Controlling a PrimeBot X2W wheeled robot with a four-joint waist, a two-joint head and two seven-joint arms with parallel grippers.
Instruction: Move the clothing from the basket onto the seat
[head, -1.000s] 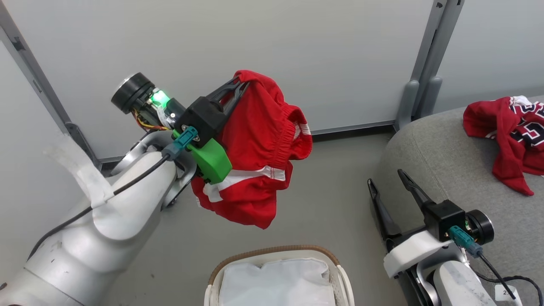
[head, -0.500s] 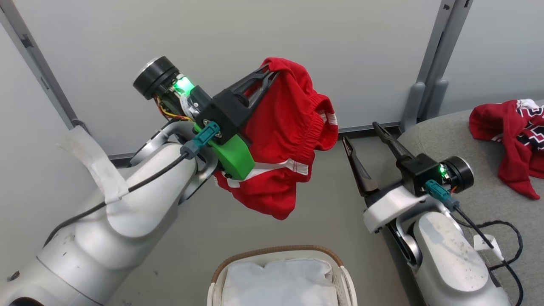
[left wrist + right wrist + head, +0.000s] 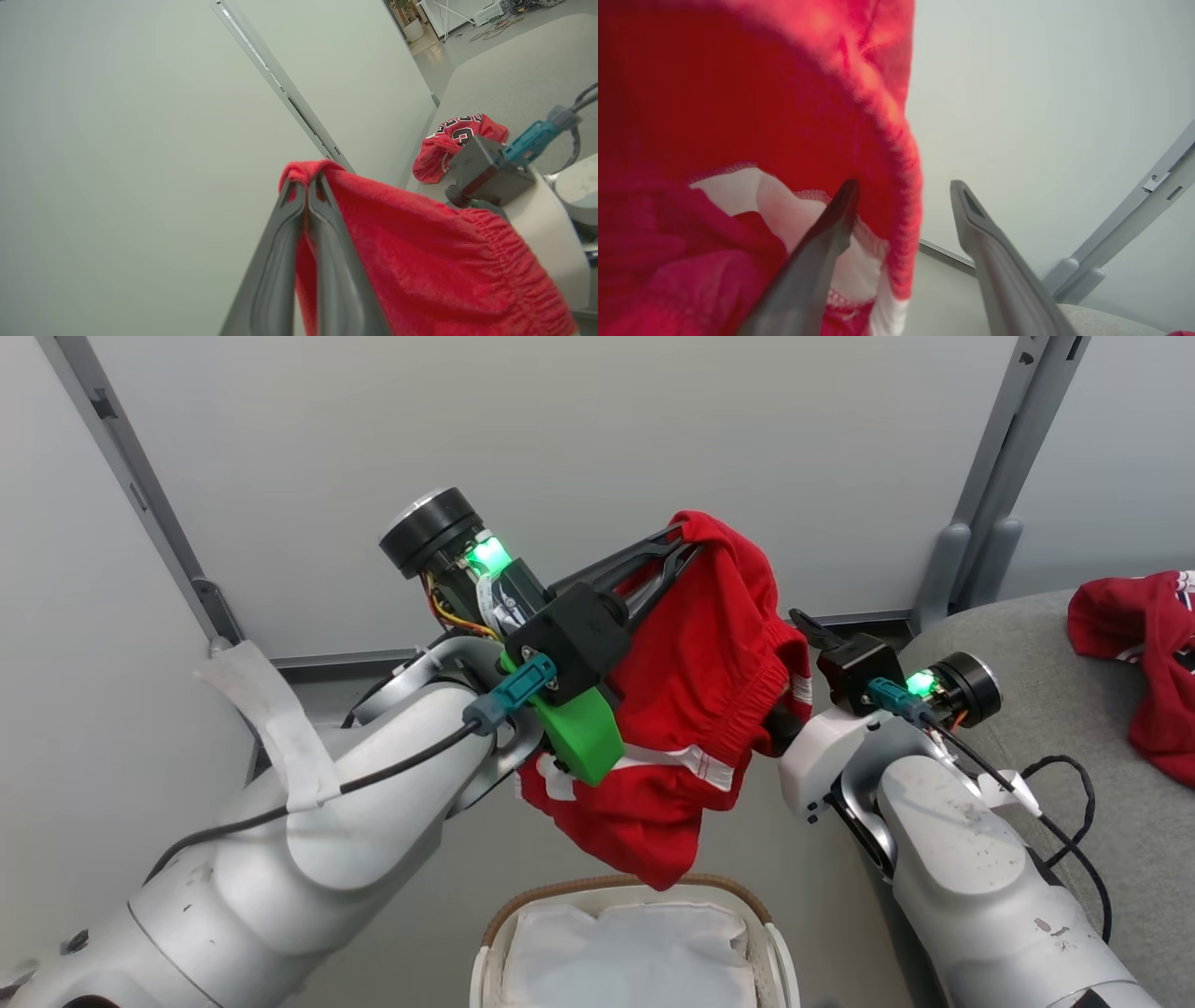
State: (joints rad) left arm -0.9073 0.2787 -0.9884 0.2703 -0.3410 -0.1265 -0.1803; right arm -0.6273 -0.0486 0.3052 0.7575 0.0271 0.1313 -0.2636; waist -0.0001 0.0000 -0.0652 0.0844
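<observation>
Clothing hangs from clamped left tool

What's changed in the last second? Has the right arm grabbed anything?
The left gripper, shut on the red shorts, carried them right, toward the seat. The right gripper rose and swung left; its open fingers now straddle the shorts' edge, not gripping. The camera turned too. The basket and the jersey on the seat stayed put.
</observation>
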